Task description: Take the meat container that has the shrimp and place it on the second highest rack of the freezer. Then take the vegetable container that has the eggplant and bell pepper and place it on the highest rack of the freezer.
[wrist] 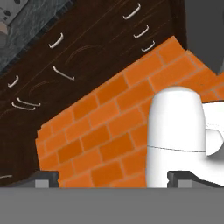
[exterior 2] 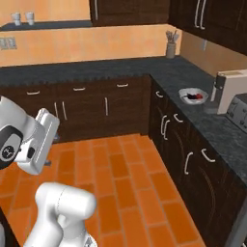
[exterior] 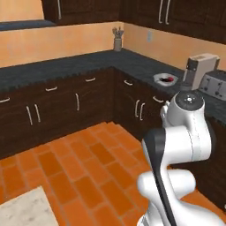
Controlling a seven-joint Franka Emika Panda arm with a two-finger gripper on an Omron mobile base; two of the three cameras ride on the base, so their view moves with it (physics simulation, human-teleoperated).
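The vegetable container (exterior: 165, 79) (exterior 2: 193, 95) is a white bowl holding red and dark pieces. It rests on the dark counter along the right wall, beside a white appliance. My gripper (wrist: 114, 178) is open with nothing between its fingertips (wrist: 46, 176). It hangs over the orange tiled floor, well short of the counter, and points down toward the floor and the lower cabinet doors. The arm is folded close to the base. The meat container, the freezer and its racks are out of view.
A white appliance (exterior: 198, 66) (exterior 2: 229, 89) and a toaster (exterior: 214, 84) (exterior 2: 239, 108) stand on the right counter. In the corner is a utensil holder (exterior: 117, 42) (exterior 2: 171, 47). Dark cabinets line two walls around the floor (exterior 2: 120, 169). A marble corner (exterior: 26, 207) juts in at lower left.
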